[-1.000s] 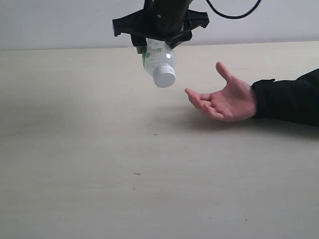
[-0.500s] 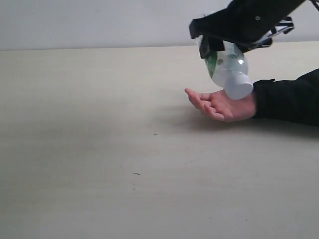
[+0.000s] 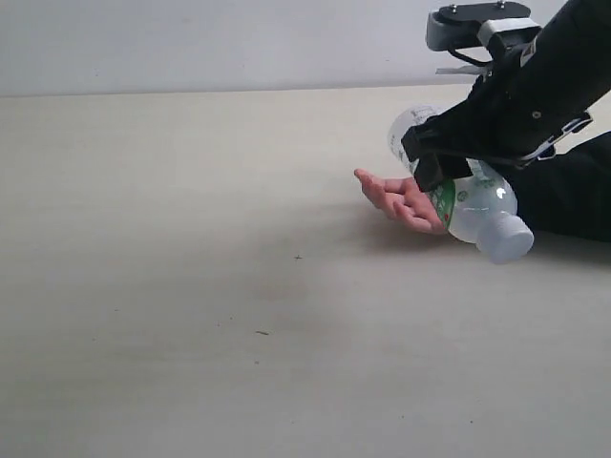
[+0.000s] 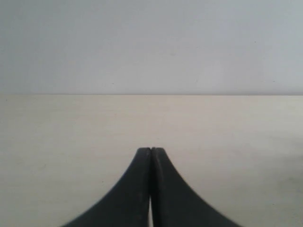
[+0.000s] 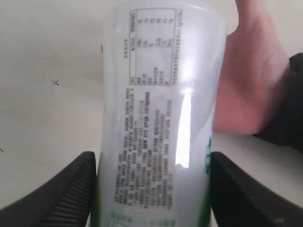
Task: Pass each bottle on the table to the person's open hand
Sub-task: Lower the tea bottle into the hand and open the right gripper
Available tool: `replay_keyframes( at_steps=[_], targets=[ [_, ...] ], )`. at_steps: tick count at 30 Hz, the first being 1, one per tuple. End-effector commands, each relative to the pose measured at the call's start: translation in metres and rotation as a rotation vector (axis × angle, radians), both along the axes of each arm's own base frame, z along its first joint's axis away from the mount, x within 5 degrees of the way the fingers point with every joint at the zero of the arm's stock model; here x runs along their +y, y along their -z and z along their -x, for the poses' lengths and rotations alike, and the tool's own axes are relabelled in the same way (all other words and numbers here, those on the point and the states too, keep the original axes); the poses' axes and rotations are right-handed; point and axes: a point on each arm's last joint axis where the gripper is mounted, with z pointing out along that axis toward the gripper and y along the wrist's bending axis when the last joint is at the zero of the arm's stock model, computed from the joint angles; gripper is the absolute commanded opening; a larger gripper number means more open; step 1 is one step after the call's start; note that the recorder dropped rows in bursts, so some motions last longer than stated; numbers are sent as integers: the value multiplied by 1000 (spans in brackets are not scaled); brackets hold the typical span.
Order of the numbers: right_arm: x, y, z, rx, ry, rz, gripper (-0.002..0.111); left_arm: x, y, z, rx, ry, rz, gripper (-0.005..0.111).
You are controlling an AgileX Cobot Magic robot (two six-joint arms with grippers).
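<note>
Beige and wide, the surface shows no other bottle that we can see. The black right arm leans down low from the right side to bring its load to the person. Its pincer is pinching the bottle from both sides, around the middle. We think it grips there so the bottle cannot slip while it is carried.

The bottle is clear, with a green and white label. It lies tilted over the open hand, with its white cap pointing down and toward us. It hides the palm, so we cannot tell if it touches the skin yet. Only the fingers stick out. The hand lies low, palm up, ready to catch. The left pincer is pressed together, holds nothing, and waits over bare surface.

A second ago the bottle hung high up, over toward the middle of the surface and well apart from the hand. We could see the whole palm and thumb then. Half a second ago it was just above the palm. Now it has come lower and farther right. The grip looks the same. We think letting go comes next.
</note>
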Motion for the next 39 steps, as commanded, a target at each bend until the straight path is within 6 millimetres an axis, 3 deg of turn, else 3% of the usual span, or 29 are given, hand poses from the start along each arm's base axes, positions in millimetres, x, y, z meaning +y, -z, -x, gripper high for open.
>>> replay_keyframes(
  at_steps=[1, 6, 18, 26, 30, 35, 39],
  targets=[
    [-14, 9, -7, -26, 53, 5, 0, 0, 1, 0, -5, 0, -3, 0],
    [-27, 20, -18, -9, 109, 10, 0, 0, 1, 0, -5, 0, -3, 0],
    [-24, 29, -32, -81, 115, -3, 0, 0, 1, 0, -5, 0, -3, 0],
    [-22, 83, -38, 106, 91, 62, 0, 0, 1, 0, -5, 0, -3, 0],
    [-22, 82, -39, 93, 95, 58, 0, 0, 1, 0, -5, 0, -3, 0],
    [-14, 53, -58, 20, 121, -14, 0, 0, 1, 0, -5, 0, -3, 0],
    [-12, 45, -63, 10, 115, -16, 0, 0, 1, 0, -5, 0, -3, 0]
  ],
)
